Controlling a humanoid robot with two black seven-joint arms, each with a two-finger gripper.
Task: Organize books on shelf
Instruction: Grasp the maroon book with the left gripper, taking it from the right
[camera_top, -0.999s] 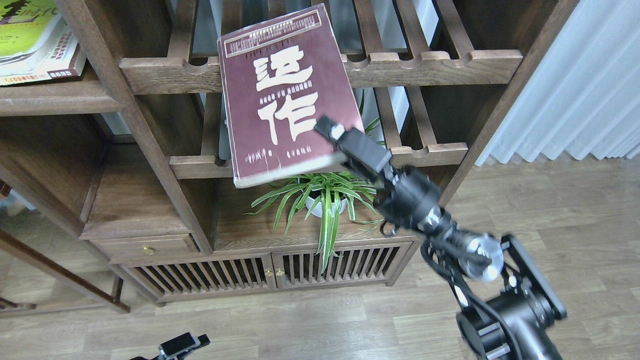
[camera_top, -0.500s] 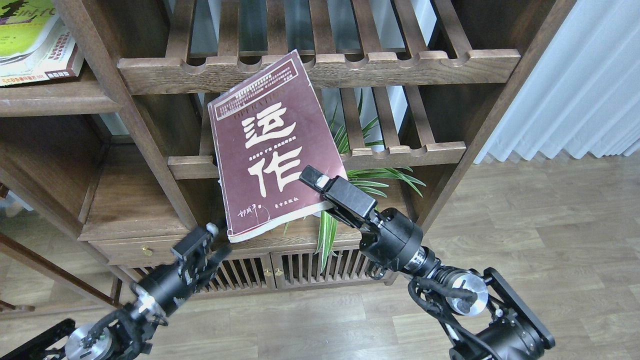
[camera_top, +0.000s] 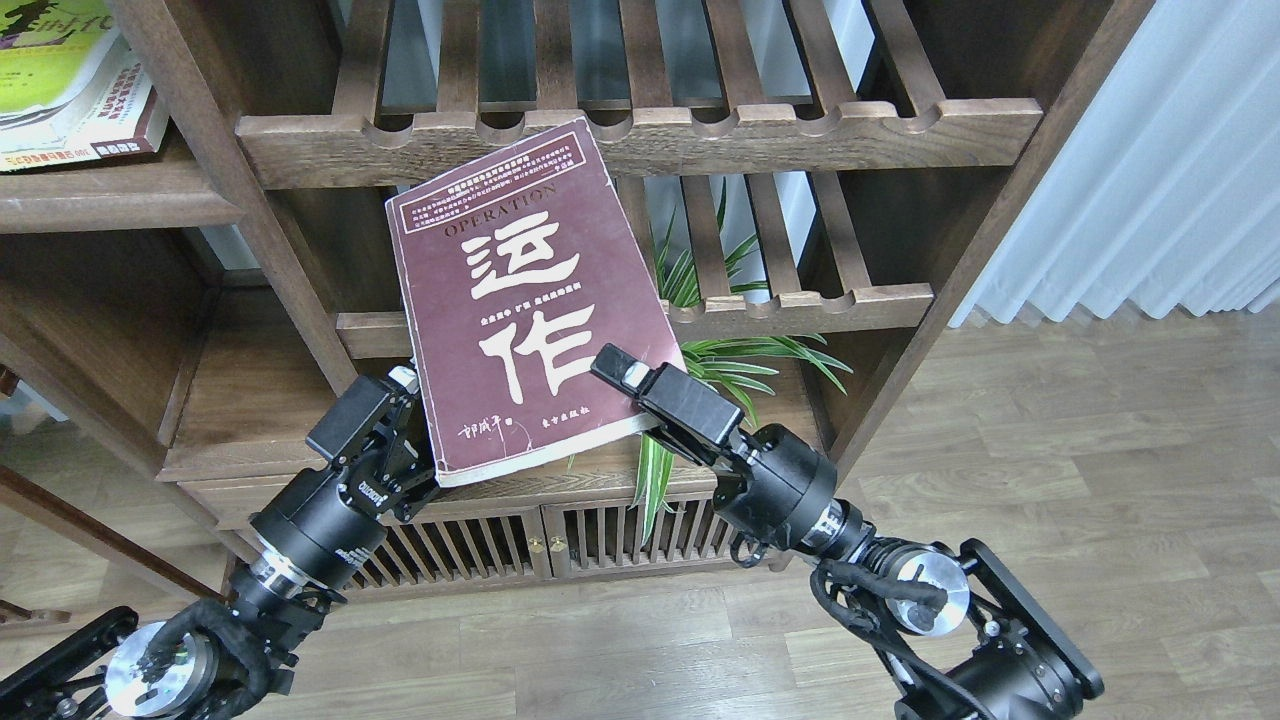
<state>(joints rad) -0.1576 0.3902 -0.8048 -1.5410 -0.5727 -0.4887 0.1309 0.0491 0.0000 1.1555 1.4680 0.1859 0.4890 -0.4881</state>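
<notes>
The thick maroon book (camera_top: 520, 300) with big white characters is held tilted in the air in front of the slatted racks. My right gripper (camera_top: 625, 385) is shut on its lower right corner. My left gripper (camera_top: 415, 420) is at the book's lower left edge by the spine; it looks open, with one finger (camera_top: 365, 410) beside the edge and the other hidden under the book. The yellow-green book (camera_top: 50, 60) lies on a white book (camera_top: 110, 130) with red lettering on the plank shelf (camera_top: 110, 200) at the upper left.
Two slatted racks (camera_top: 640, 140) with notched front rails stand behind the book. A potted green plant (camera_top: 700, 370) sits below them on a low cabinet (camera_top: 560, 530). A thick upright post (camera_top: 250, 200) separates the left shelves. A white curtain (camera_top: 1150, 180) hangs at the right.
My right gripper has lowered the maroon book and shifted it left. My left arm has risen from the bottom edge, and its gripper has reached the book's lower left edge.
</notes>
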